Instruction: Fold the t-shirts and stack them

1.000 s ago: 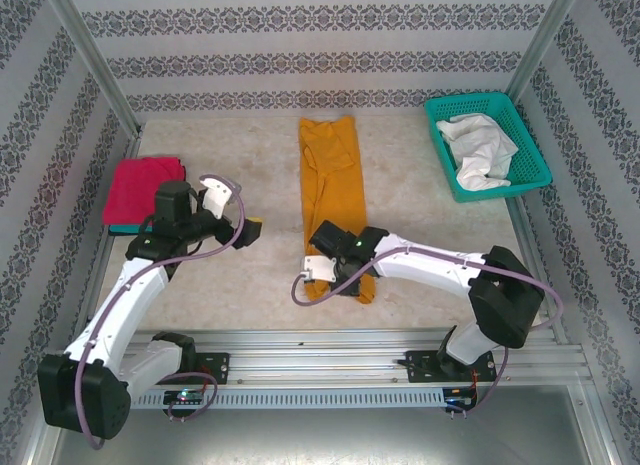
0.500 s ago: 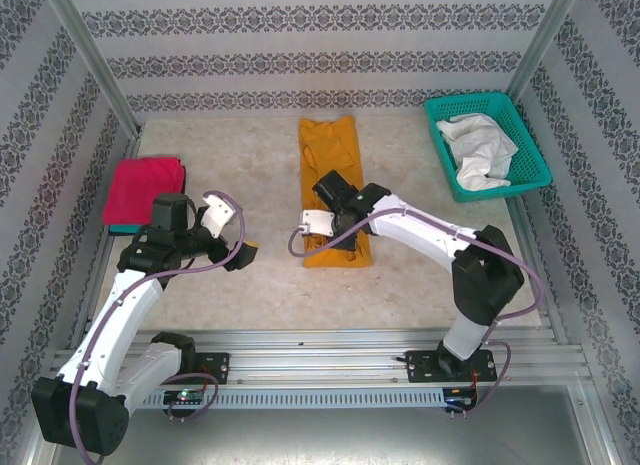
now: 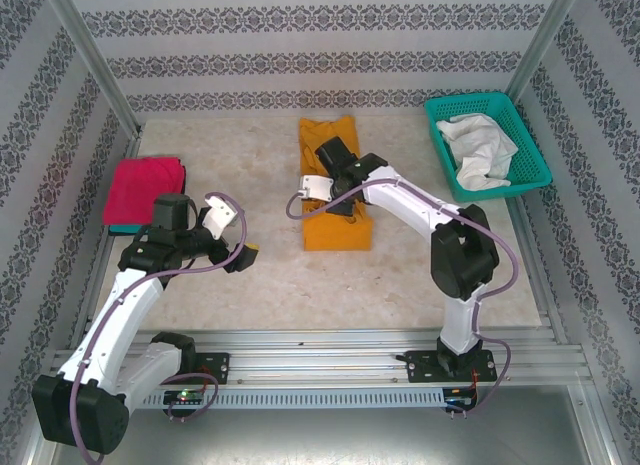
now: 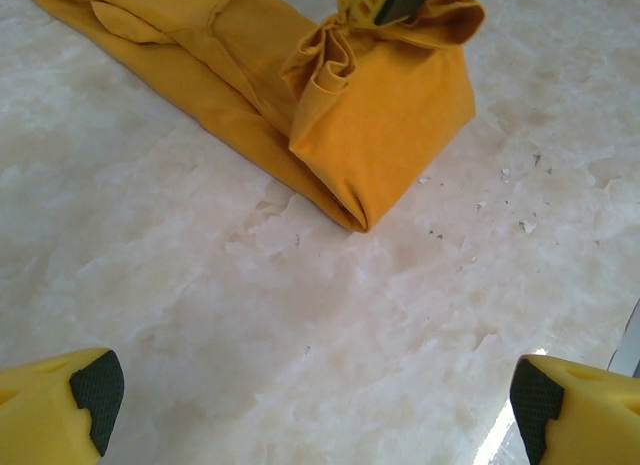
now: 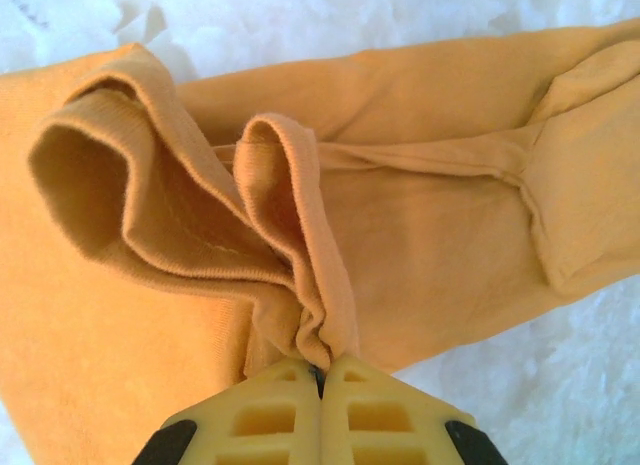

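Two layers of the mustard-orange t-shirt [image 3: 335, 233] show at its near end, where the cloth is doubled back over itself. The shirt lies as a narrow strip in the middle of the table [image 3: 220, 155], with its long axis running from the arms' side toward the back wall. The folded end faces the arms and the other end reaches close to the far edge. The right gripper [image 3: 337, 205] sits over the strip, roughly midway along it, with the folded part on its near side. In the right wrist view its yellow jaws [image 5: 320, 370] are pressed together on a bunched, stitched edge of the shirt [image 5: 420, 215], which rises in loose loops just beyond the tips. The left wrist view shows that edge [image 4: 380, 135] lifted off the lower layer while the fold rests on the marble. The left gripper [image 3: 248, 255] hangs over bare table, well to the left of the strip and apart from it. Its fingers [image 4: 85, 390] are spread wide with nothing between them. A folded magenta t-shirt [image 3: 145, 188] rests on a teal one [image 3: 125, 228] at the left edge.
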### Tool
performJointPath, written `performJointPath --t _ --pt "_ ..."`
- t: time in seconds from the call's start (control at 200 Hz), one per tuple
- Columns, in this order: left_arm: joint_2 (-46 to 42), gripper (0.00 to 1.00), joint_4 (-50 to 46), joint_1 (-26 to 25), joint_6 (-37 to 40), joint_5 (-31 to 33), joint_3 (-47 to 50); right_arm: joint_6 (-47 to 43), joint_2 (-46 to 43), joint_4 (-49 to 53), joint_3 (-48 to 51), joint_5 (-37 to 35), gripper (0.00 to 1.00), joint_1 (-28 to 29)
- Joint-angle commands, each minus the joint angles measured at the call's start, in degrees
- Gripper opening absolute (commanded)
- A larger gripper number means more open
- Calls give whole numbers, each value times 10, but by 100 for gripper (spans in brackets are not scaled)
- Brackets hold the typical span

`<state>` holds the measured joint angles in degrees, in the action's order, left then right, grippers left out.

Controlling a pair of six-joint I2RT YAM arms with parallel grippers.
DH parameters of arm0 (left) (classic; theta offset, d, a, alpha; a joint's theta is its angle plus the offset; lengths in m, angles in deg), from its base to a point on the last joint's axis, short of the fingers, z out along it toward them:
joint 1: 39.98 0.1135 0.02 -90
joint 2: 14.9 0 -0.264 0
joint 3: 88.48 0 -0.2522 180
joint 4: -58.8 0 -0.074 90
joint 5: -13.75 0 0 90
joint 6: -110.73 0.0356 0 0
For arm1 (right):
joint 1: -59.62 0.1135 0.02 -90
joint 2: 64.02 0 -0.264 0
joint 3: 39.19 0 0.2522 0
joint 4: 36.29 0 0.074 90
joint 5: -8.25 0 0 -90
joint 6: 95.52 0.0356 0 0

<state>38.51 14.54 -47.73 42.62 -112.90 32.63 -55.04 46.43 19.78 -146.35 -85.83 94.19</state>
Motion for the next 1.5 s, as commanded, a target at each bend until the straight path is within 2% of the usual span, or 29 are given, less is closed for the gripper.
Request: performJointPath --t 0.0,0.36,1.494 --pt "2 100 -18 5 7 -26 -3 -14 29 -3 -39 -4 0 -11" --pt "4 100 -17 5 5 -29 0 -19 100 -3 -120 -9 0 -24" --pt "10 100 -9 4 -12 -48 1 -12 220 -27 -216 -34 0 -51"
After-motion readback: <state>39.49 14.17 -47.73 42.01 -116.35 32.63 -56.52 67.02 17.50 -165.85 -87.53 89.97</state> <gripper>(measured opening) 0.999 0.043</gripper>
